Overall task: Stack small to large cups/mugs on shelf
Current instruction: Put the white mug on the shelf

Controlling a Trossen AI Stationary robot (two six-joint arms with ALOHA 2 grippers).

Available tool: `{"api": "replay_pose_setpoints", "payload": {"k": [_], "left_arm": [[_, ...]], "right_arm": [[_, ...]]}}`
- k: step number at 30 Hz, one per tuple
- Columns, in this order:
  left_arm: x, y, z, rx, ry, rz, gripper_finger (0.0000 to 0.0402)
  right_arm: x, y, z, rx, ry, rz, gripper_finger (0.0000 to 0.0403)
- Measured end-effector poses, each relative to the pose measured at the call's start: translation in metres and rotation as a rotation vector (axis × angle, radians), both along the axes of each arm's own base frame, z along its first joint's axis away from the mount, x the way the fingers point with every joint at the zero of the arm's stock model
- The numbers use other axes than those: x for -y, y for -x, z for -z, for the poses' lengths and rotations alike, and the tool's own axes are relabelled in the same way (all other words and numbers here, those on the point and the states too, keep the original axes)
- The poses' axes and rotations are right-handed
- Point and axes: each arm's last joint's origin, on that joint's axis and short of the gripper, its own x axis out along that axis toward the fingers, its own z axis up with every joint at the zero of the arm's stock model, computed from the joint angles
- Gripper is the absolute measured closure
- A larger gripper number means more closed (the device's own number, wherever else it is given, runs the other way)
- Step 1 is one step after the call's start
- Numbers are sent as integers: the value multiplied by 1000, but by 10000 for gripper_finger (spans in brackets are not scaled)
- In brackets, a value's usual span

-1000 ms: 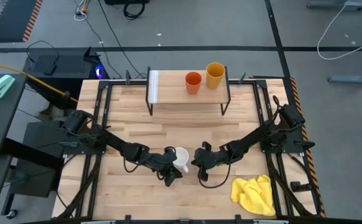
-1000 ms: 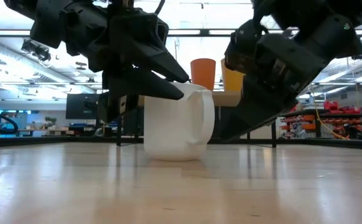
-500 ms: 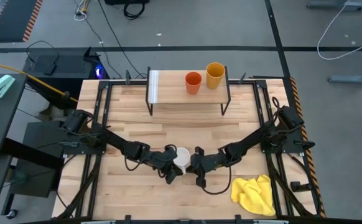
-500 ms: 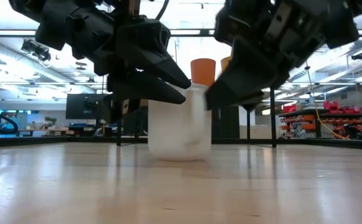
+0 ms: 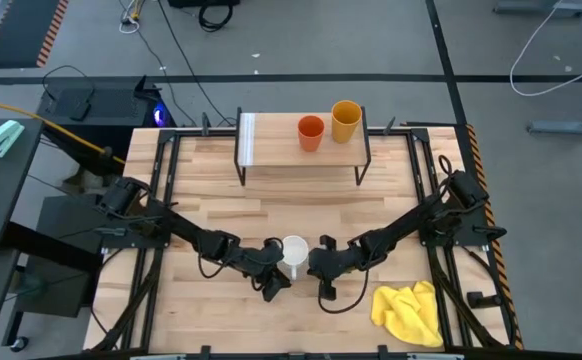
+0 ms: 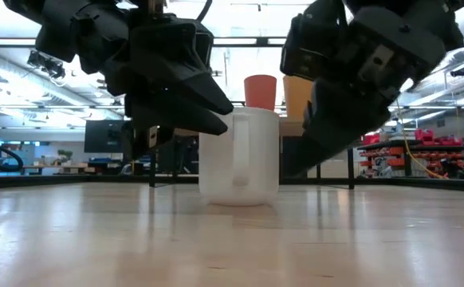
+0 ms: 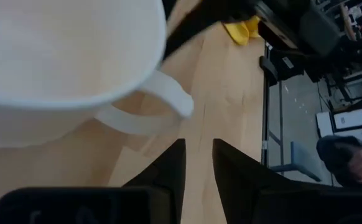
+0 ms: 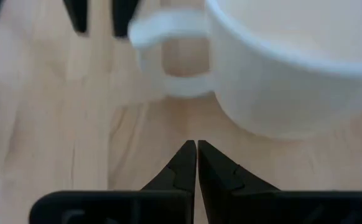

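The white mug (image 5: 294, 248) stands upright on its base on the tabletop, its handle (image 6: 240, 151) turned toward the near edge. My left gripper (image 7: 198, 146) is just left of and nearer than the mug, fingers a narrow gap apart, pointing past the handle (image 7: 147, 115). My right gripper (image 8: 196, 144) is shut, just right of and nearer than the mug, its tips short of the handle (image 8: 168, 62). The red-orange cup (image 5: 311, 132) and the yellow-orange tumbler (image 5: 346, 120) stand side by side on the shelf (image 5: 271, 150) at the far edge.
A crumpled yellow cloth (image 5: 411, 313) lies near the table's near right corner. The shelf's left part, with the whitish strip (image 5: 248, 140), carries nothing. Bare wood lies between the mug and the shelf. Black rails run along both table sides.
My right gripper swung in from the right against the mug, then eased back slightly. The mug turned about on its base: its handle pointed toward the near edge and somewhat right before and now points toward the near edge. The mug also slid a little to the right.
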Motion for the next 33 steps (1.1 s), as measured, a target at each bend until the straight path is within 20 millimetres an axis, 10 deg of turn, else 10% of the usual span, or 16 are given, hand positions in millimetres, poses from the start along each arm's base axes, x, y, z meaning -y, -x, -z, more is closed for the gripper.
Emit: {"api": "replay_pose_setpoints", "payload": {"k": [33], "left_arm": [[-6, -2, 0, 18, -49, -78, 316]], "right_arm": [[-2, -10, -10, 153, 27, -47, 380]]}}
